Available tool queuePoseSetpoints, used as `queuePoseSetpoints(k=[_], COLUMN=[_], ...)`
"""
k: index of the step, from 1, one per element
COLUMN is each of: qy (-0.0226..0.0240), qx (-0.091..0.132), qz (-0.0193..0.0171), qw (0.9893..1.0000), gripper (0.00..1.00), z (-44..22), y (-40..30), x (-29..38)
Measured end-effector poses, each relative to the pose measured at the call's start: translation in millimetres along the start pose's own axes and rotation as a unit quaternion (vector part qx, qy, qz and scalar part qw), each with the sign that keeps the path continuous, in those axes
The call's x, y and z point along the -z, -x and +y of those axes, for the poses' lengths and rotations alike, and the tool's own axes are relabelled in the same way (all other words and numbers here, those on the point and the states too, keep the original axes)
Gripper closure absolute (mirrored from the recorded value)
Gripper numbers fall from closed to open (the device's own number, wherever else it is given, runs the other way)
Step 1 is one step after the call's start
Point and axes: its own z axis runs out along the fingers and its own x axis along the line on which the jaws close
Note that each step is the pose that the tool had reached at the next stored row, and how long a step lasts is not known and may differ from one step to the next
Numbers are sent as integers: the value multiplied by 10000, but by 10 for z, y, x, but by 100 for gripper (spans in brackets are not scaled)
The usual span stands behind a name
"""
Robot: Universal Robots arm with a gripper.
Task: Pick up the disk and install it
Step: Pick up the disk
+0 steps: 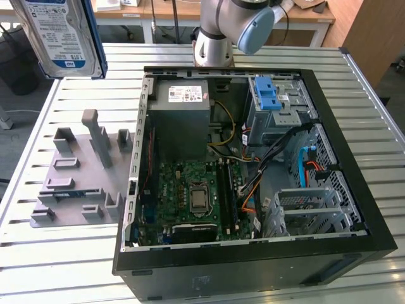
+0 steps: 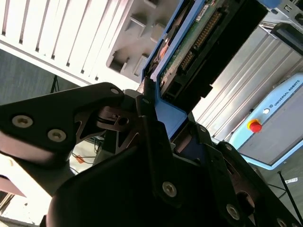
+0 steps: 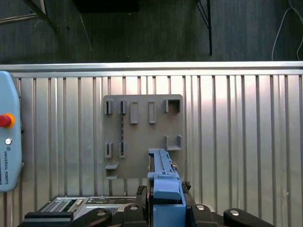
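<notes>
The disk (image 1: 60,35), silver with a white-and-blue label and a blue carrier frame, hangs high in the air at the exterior view's upper left, above the slatted table and off to the side of the open computer case (image 1: 190,266). In the second wrist view my gripper (image 2: 156,118) is shut on the blue frame at one end of the disk (image 2: 199,42), whose circuit-board side and connectors face the camera. The first wrist view looks down along the blue frame edge of the disk (image 3: 165,182), held between the black fingers (image 3: 137,210).
A grey fixture plate (image 1: 76,177) with upright holders lies on the table beside the case, directly below the gripper in the first wrist view (image 3: 142,137). Inside the case are a power supply (image 1: 180,104), a blue-latched drive bay (image 1: 269,98) and a metal cage (image 1: 310,209). A pendant (image 3: 7,137) rests on the table.
</notes>
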Motion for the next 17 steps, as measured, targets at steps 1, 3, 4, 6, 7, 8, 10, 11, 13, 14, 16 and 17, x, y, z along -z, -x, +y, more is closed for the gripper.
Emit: queuePoseSetpoints(k=[1,3,4,6,7,8,10,11,13,14,16,17], qy=[0,0,-1,0,0,-1,0,0,-1,-1,0,0], qx=[0,-3,-4,-6,-7,-8,-10,-11,-14,-15,-18,-18], qz=[0,0,0,0,0,0,0,0,0,0,0,0], qw=[10000,10000,10000,10000,10000,10000,10000,10000,10000,10000,10000,10000], gripper=[64,64,64,64,64,64,64,64,64,64,64,64], z=[-5,-11,-13,-18,-20,-22,-27,-29,-32,-34,-42,-51], y=[-17,-54,-72,-111,-131,-151,-190,-212,-250,-268,-300,-313], x=[1,1,1,2,3,3,4,5,5,5,6,7])
